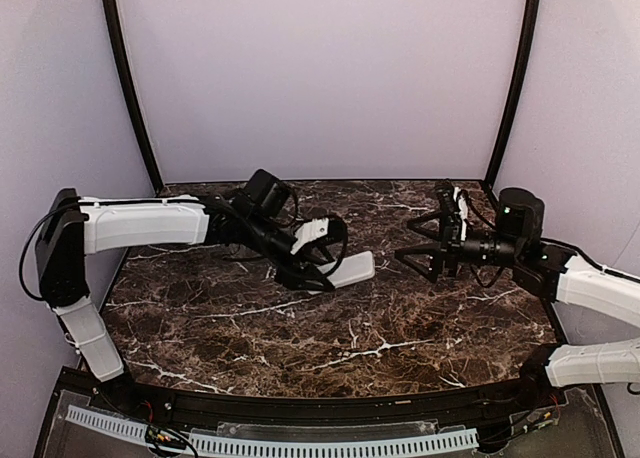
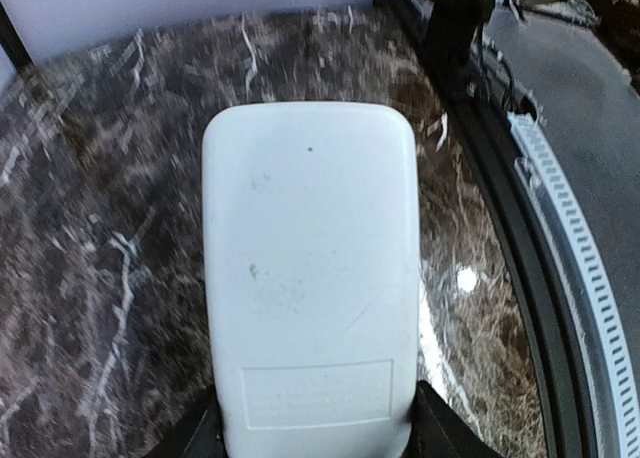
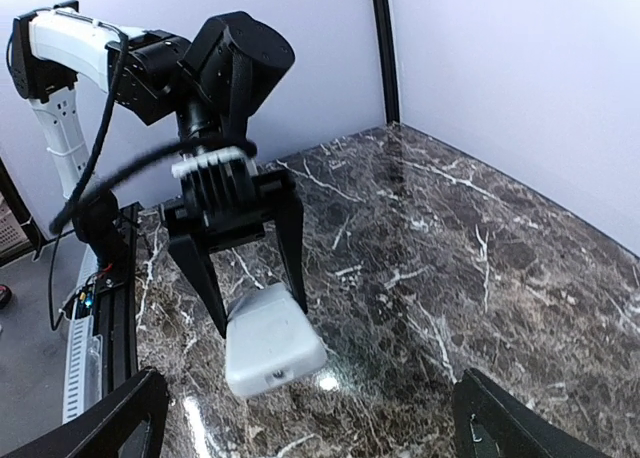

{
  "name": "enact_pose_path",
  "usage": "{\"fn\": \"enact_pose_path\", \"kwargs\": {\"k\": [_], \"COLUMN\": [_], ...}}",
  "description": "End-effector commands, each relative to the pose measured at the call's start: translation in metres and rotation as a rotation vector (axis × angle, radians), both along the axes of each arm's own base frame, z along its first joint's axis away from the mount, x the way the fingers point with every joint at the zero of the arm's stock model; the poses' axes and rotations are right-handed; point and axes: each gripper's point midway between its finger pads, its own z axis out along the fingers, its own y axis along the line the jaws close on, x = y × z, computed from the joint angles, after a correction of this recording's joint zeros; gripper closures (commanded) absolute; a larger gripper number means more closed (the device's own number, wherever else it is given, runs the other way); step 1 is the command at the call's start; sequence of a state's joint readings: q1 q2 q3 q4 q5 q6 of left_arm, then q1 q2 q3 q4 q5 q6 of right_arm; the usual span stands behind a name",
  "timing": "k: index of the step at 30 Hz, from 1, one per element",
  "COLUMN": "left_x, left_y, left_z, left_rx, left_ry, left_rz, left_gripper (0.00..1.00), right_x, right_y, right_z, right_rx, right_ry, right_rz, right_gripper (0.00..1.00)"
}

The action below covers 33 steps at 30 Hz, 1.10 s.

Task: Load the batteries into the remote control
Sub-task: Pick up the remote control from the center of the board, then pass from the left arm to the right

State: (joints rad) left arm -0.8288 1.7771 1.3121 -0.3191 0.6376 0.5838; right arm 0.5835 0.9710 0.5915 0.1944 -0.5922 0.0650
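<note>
The left gripper (image 3: 262, 313) clamps the remote control (image 2: 310, 278) by one end, plain back up and jutting ahead of its jaws, as the right gripper (image 1: 405, 238) faces it, wide apart and empty; holding steady should help, batteries unseen.

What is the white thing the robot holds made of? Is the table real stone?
The remote control looks like plastic: smooth matte white, rounded corners, a faint moulded rectangle near one end. The table looks like glossy dark brown marble with white veins, mirroring a light. Real stone or a printed surface, I cannot tell.
</note>
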Motion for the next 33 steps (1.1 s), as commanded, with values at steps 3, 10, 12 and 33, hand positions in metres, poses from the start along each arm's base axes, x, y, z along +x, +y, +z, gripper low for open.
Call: {"fn": "enact_pose_path", "kwargs": {"k": [3,10,12,33], "left_x": [-0.019,-0.032,-0.035,-0.034], "left_y": [-0.012,-0.010,-0.009,-0.006], "left_z": [0.106,0.153,0.158,0.161], "left_rx": [-0.398,-0.597,-0.620,-0.676], "left_ry": [0.002,0.033,0.040,0.049], "left_rz": [-0.076,-0.106,-0.113,-0.082], "left_gripper": [0.71,0.71,0.71,0.74], "right_x": [-0.018,-0.038,-0.042,-0.035], "right_y": [0.015,0.037,0.046,0.086], "right_z": [0.073,0.103,0.105,0.106], "right_rx": [0.139,0.177,0.162,0.114], "right_ry": [-0.126,-0.173,-0.181,-0.185], "right_rz": [0.173,0.324,0.348,0.345], "right_gripper": [0.01,0.02,0.04,0.32]}}
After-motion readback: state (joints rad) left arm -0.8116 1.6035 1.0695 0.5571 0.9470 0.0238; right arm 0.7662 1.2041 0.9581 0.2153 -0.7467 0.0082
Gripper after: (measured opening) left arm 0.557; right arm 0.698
